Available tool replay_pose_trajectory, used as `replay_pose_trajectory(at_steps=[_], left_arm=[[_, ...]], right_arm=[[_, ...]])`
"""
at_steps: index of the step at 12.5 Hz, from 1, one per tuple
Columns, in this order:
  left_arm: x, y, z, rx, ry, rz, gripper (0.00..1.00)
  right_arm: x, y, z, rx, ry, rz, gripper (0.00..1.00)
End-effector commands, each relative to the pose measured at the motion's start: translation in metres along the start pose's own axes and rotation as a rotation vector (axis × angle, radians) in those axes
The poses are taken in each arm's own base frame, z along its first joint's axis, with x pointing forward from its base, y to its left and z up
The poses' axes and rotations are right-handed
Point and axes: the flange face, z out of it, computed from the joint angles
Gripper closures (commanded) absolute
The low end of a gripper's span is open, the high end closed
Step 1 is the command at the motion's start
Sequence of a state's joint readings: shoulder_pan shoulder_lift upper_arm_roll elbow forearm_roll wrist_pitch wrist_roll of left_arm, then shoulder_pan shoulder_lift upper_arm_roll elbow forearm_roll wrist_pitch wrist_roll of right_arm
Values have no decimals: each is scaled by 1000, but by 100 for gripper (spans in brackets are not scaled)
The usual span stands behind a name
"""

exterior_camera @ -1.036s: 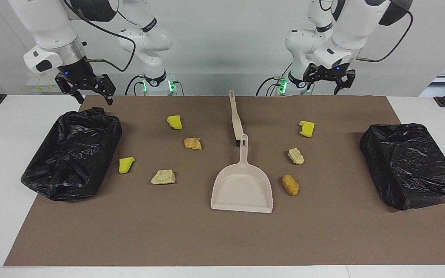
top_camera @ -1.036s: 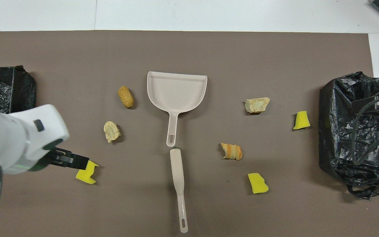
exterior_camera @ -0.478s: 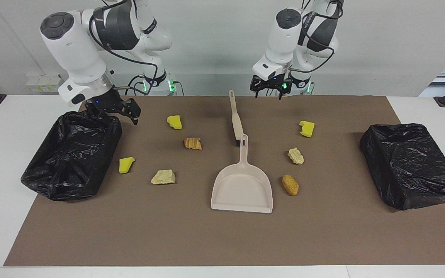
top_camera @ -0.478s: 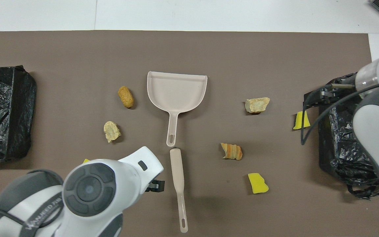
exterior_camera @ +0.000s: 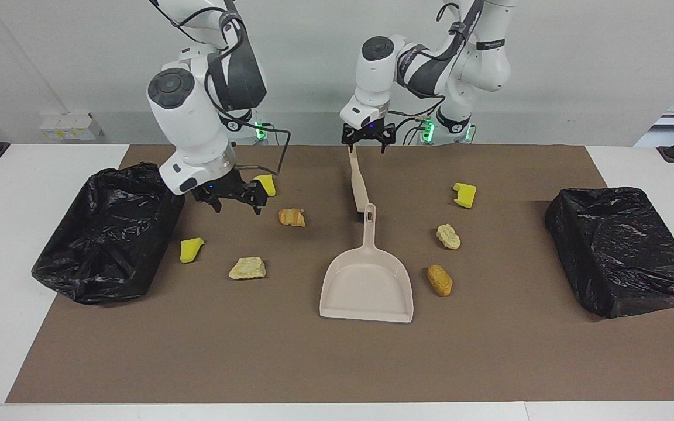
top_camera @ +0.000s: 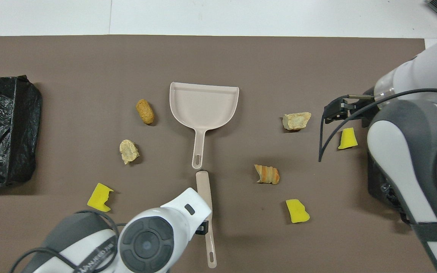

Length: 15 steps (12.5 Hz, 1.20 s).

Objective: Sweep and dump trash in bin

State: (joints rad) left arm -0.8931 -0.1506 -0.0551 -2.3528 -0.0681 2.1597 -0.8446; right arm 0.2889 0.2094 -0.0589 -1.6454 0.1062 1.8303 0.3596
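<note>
Trash lies scattered on the brown mat: yellow chunks (exterior_camera: 264, 184) (exterior_camera: 191, 249) (exterior_camera: 464, 195) and tan lumps (exterior_camera: 292, 217) (exterior_camera: 247, 268) (exterior_camera: 447, 235) (exterior_camera: 440, 279). The beige dustpan (exterior_camera: 367, 286) lies mid-mat, with the beige brush (exterior_camera: 358, 181) end to end with its handle, nearer the robots. My left gripper (exterior_camera: 365, 146) hangs open well above the brush's handle, holding nothing. My right gripper (exterior_camera: 236, 206) is open and empty, high over the mat between one bin (exterior_camera: 109, 231) and a yellow chunk. In the overhead view the left arm covers part of the brush (top_camera: 206, 189).
A second bin lined with a black bag (exterior_camera: 623, 251) stands at the left arm's end of the mat. White tabletop (exterior_camera: 3, 327) borders the mat on all sides but the robots'. In the overhead view the right arm covers most of its nearby bin (top_camera: 383, 185).
Both arms have swung in toward the middle and come down. The left gripper moved to over the brush's handle. The right gripper moved off the bin's corner to over the mat.
</note>
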Motion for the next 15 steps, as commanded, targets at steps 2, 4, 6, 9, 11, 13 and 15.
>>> replay_pose_trajectory(at_steps=[2,4,6,9,11,13,15], left_arm=[[-7,14,34,-5,-5,-12,0],[-8,13,36,0,-10,-10,22],[-17,14,38,7,-15,3,48],[-15,9,40,30,-36,62,100],[-18,3,41,70,-78,128,100],[5,-18,27,97,-126,135,100],[30,-47,9,108,-168,276,100]], right_arm=[[3,-38,46,61,-68,111,0],[-4,-71,64,69,-66,131,0],[-11,-98,78,65,-61,158,0],[-19,-124,90,75,-38,162,0],[-21,-128,90,77,-22,151,3],[-35,-149,92,86,-28,120,8],[-42,-160,96,90,-23,109,8]])
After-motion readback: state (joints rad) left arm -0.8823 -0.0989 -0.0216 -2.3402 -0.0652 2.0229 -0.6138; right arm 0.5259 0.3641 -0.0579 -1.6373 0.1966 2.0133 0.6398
